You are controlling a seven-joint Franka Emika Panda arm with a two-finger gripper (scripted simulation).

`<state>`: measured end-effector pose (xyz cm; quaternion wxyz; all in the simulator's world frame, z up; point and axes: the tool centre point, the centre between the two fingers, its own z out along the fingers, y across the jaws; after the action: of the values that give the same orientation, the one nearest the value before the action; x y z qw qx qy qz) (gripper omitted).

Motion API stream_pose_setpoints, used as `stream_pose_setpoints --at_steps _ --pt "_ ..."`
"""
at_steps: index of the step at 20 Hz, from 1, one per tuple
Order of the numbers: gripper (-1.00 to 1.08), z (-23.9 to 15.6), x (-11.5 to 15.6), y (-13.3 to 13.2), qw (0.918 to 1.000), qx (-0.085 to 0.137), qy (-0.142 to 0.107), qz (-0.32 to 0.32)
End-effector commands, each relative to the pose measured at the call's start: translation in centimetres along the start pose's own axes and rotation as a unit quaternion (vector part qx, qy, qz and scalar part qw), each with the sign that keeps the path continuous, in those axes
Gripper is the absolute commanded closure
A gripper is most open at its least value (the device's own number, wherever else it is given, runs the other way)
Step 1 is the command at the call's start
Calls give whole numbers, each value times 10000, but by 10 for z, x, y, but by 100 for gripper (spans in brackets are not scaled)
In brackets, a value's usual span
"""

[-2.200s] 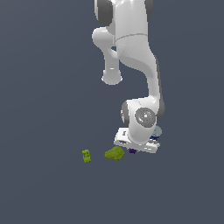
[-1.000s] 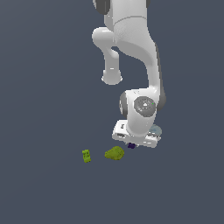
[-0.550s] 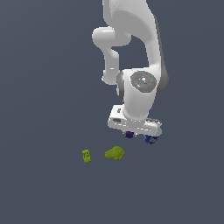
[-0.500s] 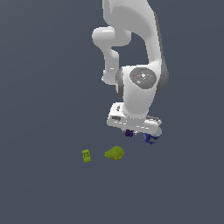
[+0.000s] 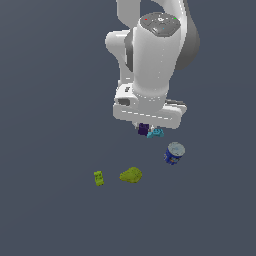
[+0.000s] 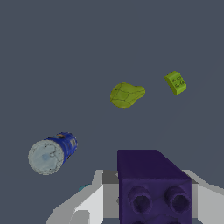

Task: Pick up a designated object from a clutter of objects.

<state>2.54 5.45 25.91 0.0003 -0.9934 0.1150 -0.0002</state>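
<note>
The dark purple block (image 5: 143,129) hangs under my gripper (image 5: 145,131), held well above the floor. In the wrist view the purple block (image 6: 153,183) fills the space between my pale fingers (image 6: 89,203), which are shut on it. The blue can (image 5: 174,153) with a pale top stands on the floor below, toward the exterior view's right; it also shows in the wrist view (image 6: 52,152). The cyan curved brick (image 5: 156,133) shows just beside the block, below my hand in the exterior view.
An olive-green lump (image 5: 131,175) lies on the floor below the gripper, also in the wrist view (image 6: 125,94). A lime-green small brick (image 5: 99,178) lies toward the exterior view's left of it, also in the wrist view (image 6: 176,82).
My gripper has risen from floor level with the dark purple block shut in it. The blue can and cyan brick have come into sight beneath it. The green items have not moved.
</note>
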Motion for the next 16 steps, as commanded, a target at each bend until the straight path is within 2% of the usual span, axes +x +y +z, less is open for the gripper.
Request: stream_pose_setpoints --at_steps 1,9,16 --pt "108 -27 -5 7 10000 1 -3 -1" --pt "108 -93 -15 25 10000 1 -3 -1" --pt "108 -123 -18 33 10000 -2 -2 0"
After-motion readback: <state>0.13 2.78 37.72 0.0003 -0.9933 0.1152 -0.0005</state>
